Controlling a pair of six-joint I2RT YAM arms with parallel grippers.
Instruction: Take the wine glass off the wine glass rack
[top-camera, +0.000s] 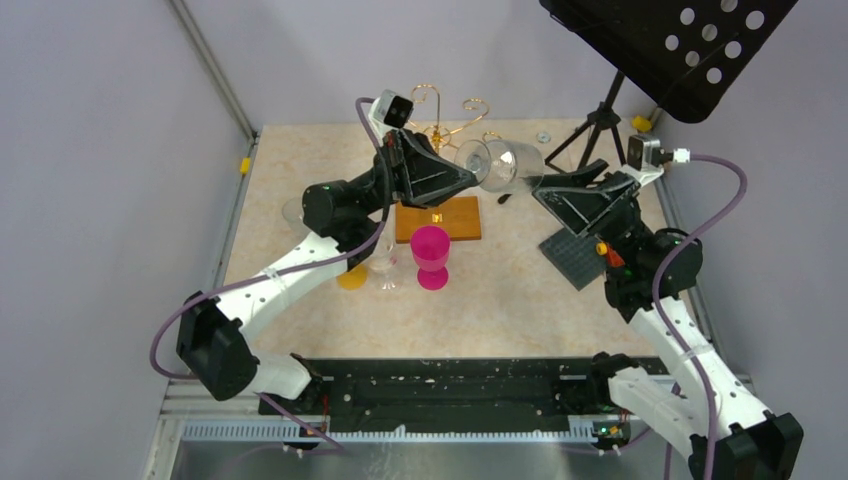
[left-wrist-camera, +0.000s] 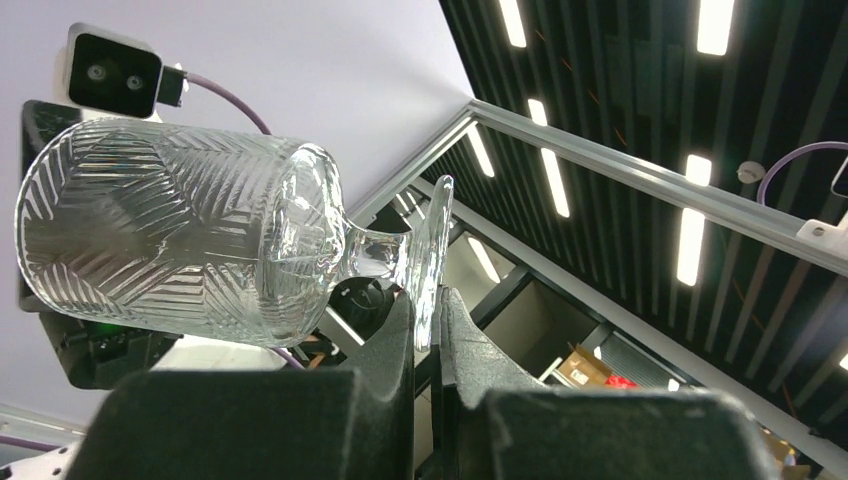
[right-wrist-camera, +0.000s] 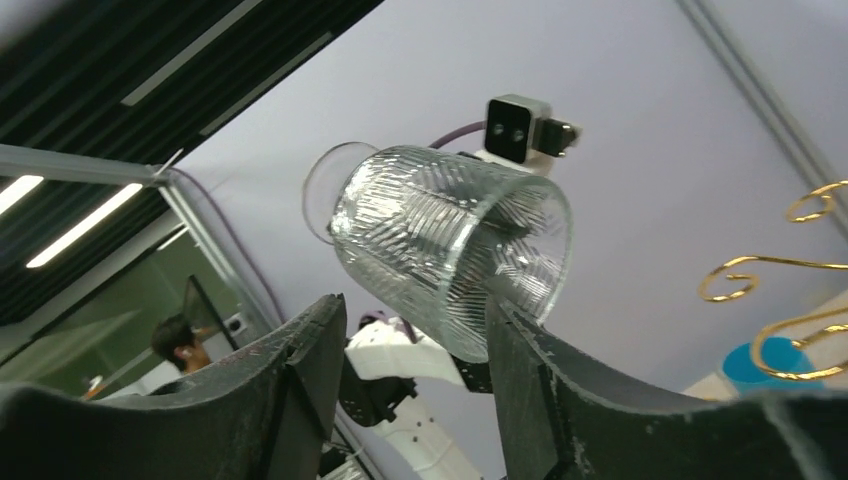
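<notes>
Standing nearest on the worktop (top-camera: 500, 300), a pink goblet (top-camera: 431, 255) sits just in front of the wooden base of the wine glass rack (top-camera: 455, 218). Above and to the right of that base the wine glass (top-camera: 503, 163) hangs on its side, apart from the gold scrolls, its foot disc pinched by the left gripper (left-wrist-camera: 428, 318). The right gripper (right-wrist-camera: 412, 300) is spread about the bowl; I cannot tell whether it touches. Farthest back stands a black music stand (top-camera: 670, 45).
</notes>
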